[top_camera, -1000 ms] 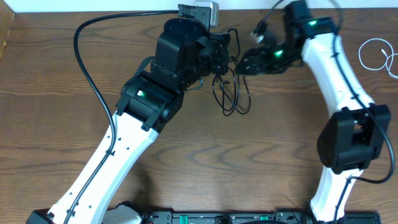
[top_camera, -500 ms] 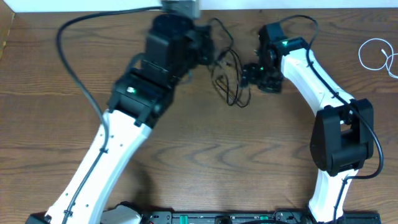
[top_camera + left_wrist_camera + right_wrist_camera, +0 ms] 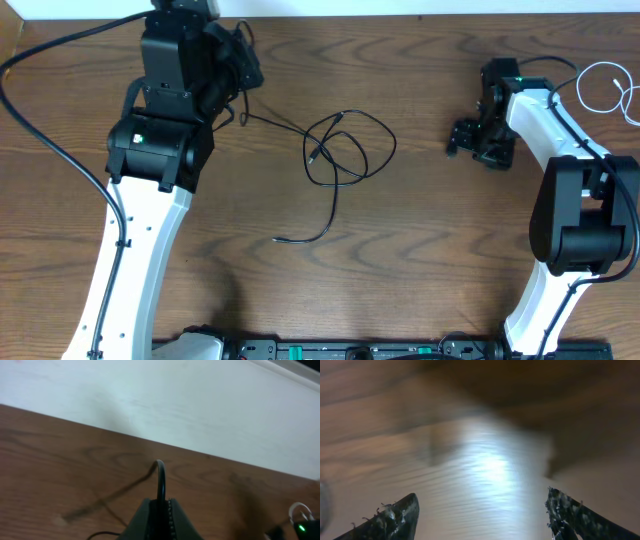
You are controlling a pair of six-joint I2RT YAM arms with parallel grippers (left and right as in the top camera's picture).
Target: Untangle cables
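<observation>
The black cable [image 3: 345, 150] lies in loose loops at the table's middle, with a free tail ending at the front [image 3: 282, 239]. One strand runs left to my left gripper [image 3: 243, 70], which is shut on it at the back left. In the left wrist view the black cable [image 3: 160, 477] rises out of the shut gripper [image 3: 161, 503]. The white cable [image 3: 603, 86] lies coiled at the far right, apart from the black one. My right gripper [image 3: 466, 138] is open and empty, between the two cables. The right wrist view shows its fingertips [image 3: 395, 515] spread wide over bare wood, gripper [image 3: 480, 512].
A white wall [image 3: 165, 400] borders the table's back edge just behind my left gripper. A thick black arm wire [image 3: 60, 170] loops along the left side. The right arm's base [image 3: 585, 220] stands at the right.
My left gripper has pulled the black cable left and back. My right gripper has let go and moved right. The bunched cable now lies spread out in loose loops.
</observation>
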